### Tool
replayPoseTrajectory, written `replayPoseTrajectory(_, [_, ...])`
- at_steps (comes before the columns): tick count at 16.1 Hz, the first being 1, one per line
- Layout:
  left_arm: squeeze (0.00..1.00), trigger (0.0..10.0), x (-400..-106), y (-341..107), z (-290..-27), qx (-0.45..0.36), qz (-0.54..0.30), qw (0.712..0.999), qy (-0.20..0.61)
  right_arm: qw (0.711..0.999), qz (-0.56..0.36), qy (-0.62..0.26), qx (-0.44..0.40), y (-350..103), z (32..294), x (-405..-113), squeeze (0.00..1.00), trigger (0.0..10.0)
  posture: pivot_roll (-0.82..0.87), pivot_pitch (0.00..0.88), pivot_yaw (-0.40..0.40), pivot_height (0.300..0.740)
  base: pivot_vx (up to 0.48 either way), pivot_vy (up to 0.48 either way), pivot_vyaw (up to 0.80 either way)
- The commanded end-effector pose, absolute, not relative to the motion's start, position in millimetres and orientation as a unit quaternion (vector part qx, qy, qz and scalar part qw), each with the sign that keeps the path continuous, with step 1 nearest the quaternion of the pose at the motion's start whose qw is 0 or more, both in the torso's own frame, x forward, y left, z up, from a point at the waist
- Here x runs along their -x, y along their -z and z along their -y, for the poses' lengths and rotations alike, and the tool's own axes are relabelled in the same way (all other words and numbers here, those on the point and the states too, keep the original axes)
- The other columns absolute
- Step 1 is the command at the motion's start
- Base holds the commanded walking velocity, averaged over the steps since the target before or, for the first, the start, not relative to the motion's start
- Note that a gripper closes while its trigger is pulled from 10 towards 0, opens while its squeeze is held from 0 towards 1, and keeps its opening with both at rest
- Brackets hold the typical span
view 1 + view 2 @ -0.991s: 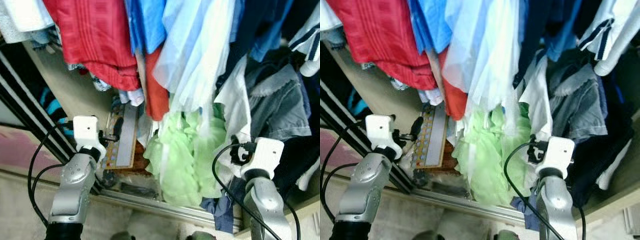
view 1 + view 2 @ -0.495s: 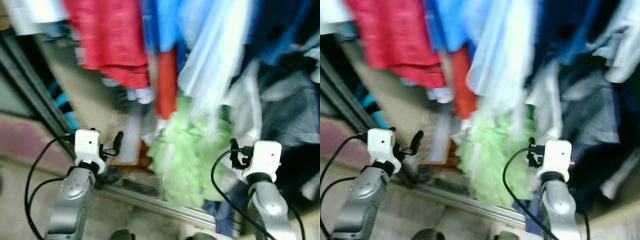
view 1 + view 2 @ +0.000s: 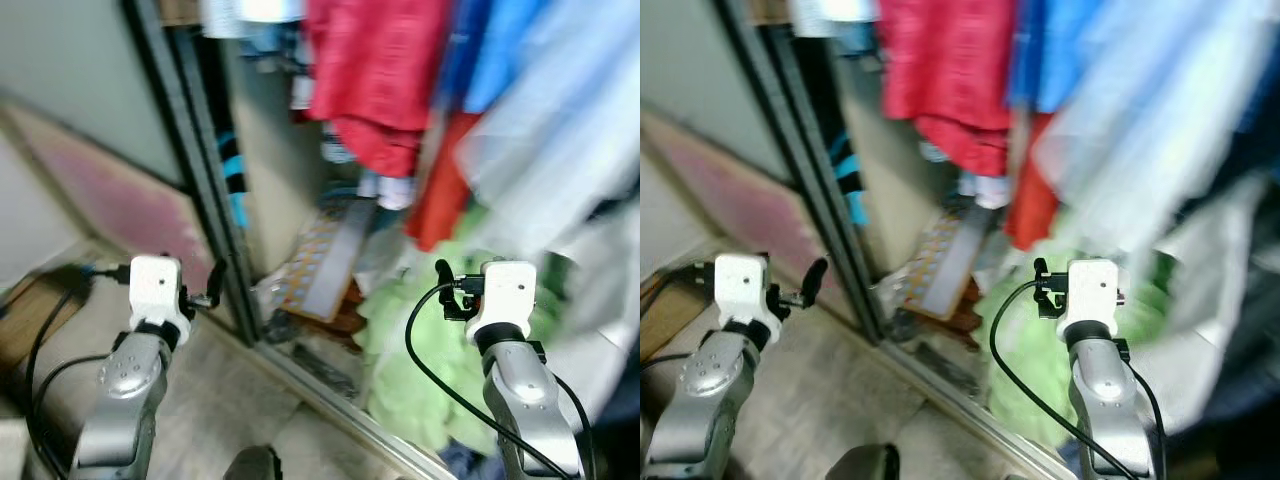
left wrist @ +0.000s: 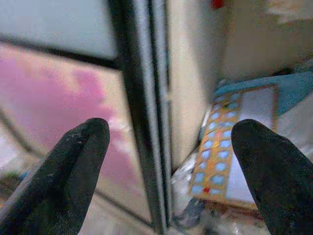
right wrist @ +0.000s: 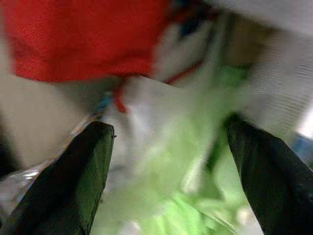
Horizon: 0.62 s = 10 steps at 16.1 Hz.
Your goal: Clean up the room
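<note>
I face an open wardrobe; the picture is blurred. A red garment point(image 3: 375, 70) and pale blue clothes point(image 3: 545, 130) hang from above. A light green garment point(image 3: 415, 365) is heaped on the wardrobe floor. A flat board with blue squares point(image 3: 322, 262) leans beside it. My left gripper point(image 4: 168, 142) is open and empty, held in front of the dark sliding-door frame point(image 3: 205, 190). My right gripper point(image 5: 168, 142) is open and empty too, facing the green garment point(image 5: 195, 205) and the red cloth point(image 5: 83, 39).
A pink-tinted door panel point(image 3: 110, 190) stands left of the frame. The metal floor track point(image 3: 330, 395) runs diagonally across the threshold. Pale flooring point(image 3: 210, 400) lies on my side of the track. Black cables loop from both wrists.
The whole view has swung left, so the clothes sit further right and the door frame and pink panel take up more of the view. Both arms have moved and turned, still raised.
</note>
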State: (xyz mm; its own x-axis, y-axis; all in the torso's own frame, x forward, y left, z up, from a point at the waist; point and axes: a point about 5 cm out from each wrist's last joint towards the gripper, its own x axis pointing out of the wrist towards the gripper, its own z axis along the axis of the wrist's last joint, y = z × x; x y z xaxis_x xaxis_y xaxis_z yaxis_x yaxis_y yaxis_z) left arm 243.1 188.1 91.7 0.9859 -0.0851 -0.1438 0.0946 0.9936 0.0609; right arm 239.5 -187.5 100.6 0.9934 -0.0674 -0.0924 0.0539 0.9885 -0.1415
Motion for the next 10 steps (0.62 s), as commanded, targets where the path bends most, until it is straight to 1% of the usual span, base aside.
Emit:
replayPoseTrajectory(1, [0.00,10.0,-244,-92,-186,-0.028,-0.072,0.996,0.041,0.996,-0.046,0.022,0.067,-101,186,-242,0.00,10.0,0.00,0.000,0.007,0.740,0.000,0.000,0.80])
replayPoseTrajectory(3, [0.00,10.0,-245,-93,-178,-0.027,-0.067,0.996,0.054,0.996,-0.045,0.020,0.069,-101,186,-243,0.00,10.0,-0.01,0.000,0.010,0.740,0.000,0.000,0.80])
replayPoseTrajectory(5, [0.00,10.0,-254,-101,-170,-0.036,-0.047,0.995,0.076,0.997,-0.038,0.017,0.069,-104,185,-246,0.00,10.0,0.00,0.000,-0.007,0.740,0.000,0.000,0.80])
replayPoseTrajectory(7, [0.00,10.0,-265,-109,-176,-0.046,-0.039,0.995,0.078,0.997,-0.034,0.005,0.067,-106,181,-252,0.00,10.0,0.01,0.000,-0.014,0.740,0.000,0.000,0.80])
replayPoseTrajectory(10, [0.00,10.0,-266,-110,-182,-0.054,-0.034,0.996,0.062,0.997,-0.033,0.003,0.064,-106,179,-254,0.00,10.0,0.01,0.000,-0.015,0.740,0.000,0.000,0.80])
